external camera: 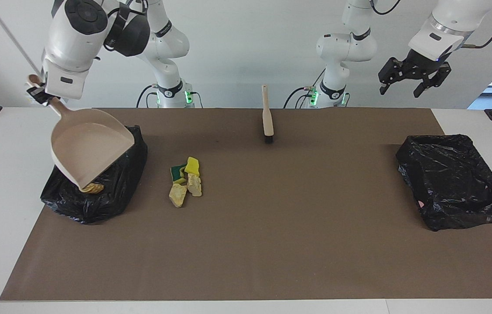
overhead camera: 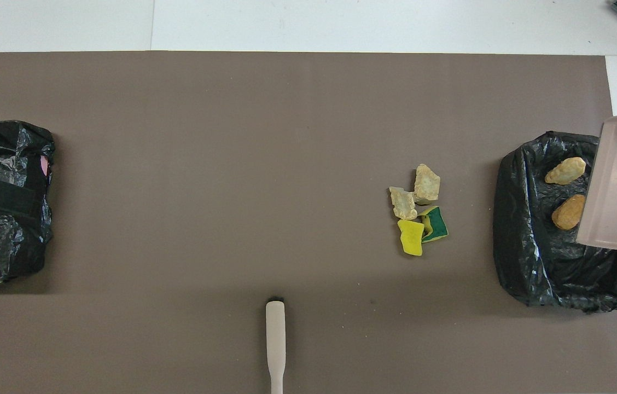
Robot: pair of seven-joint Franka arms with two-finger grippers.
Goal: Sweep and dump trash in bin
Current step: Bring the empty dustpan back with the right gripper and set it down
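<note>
Bench with brown mat [external camera: 272,244]: right gripper [external camera: 36,93] clamped on tilted beige dustpan [external camera: 89,150] over lined bin [external camera: 97,200]; scrap pile [external camera: 186,181] beside it; brush [external camera: 267,117]; second bin [external camera: 455,187]; left gripper [external camera: 414,80] aloft, jaws apart.

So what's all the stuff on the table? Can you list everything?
Trash pile: four scraps, yellow, green-yellow and beige, on the brown mat beside the bin at the right arm's end.
Trash in that bin: two visible, beige chunk, brown lump.
Bins: two, black-lined, one at the right arm's end, one at the left arm's end.
Brush: one, beige, lying nearest the robots.
Dustpan: one, beige, over the bin.
Right gripper: shut on dustpan handle.
Left gripper: fingers open, waiting above.
</note>
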